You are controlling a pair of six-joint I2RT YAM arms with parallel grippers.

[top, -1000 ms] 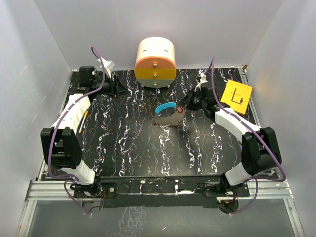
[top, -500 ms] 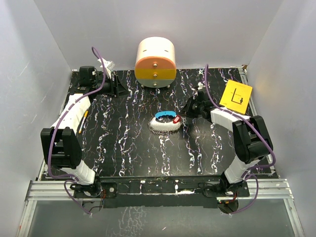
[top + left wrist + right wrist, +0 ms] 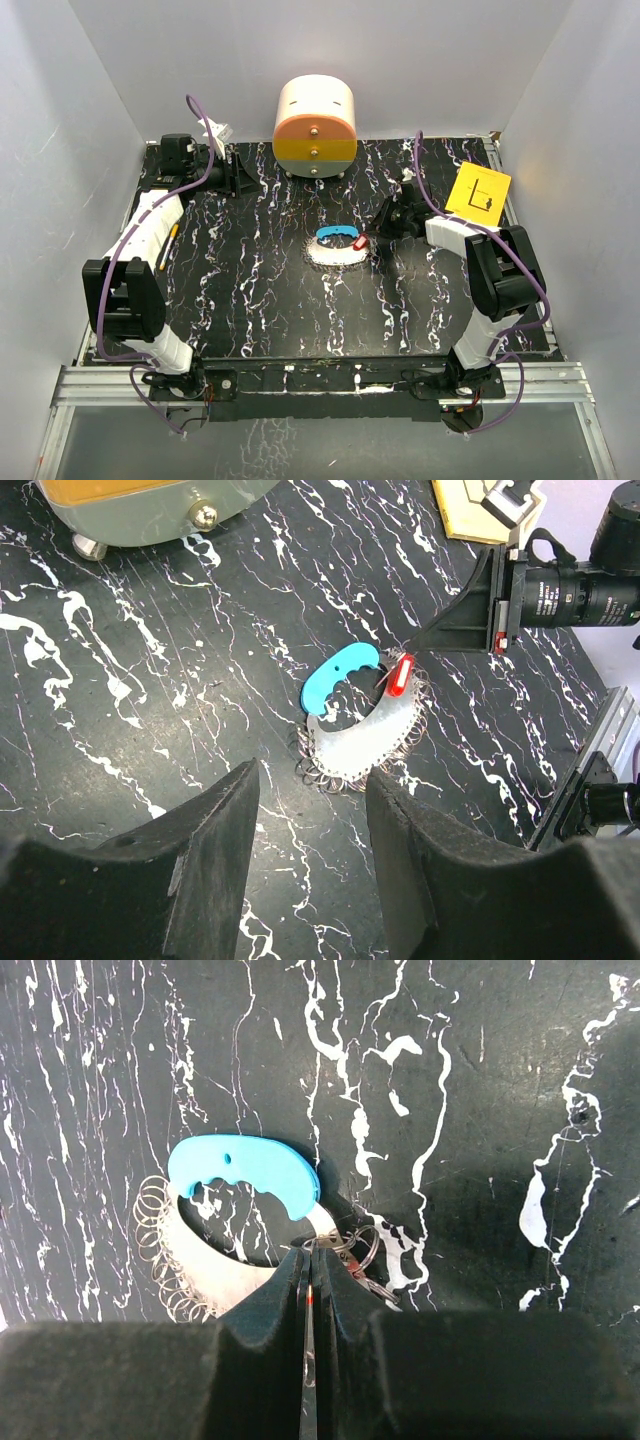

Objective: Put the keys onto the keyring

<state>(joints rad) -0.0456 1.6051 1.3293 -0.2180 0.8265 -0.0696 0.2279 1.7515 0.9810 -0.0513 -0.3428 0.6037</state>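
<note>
On the tabletop (image 3: 250, 300), the right tool (image 3: 373, 232), clamped on the key (image 3: 400, 673), should ease it along the keyring (image 3: 355, 742); left tool (image 3: 312, 780) half-open, empty.

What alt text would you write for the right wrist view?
The right gripper, shut, points at the keyring, a blue band and white coil on a black marbled table. A red sliver, probably the key, shows in its seam.
</note>
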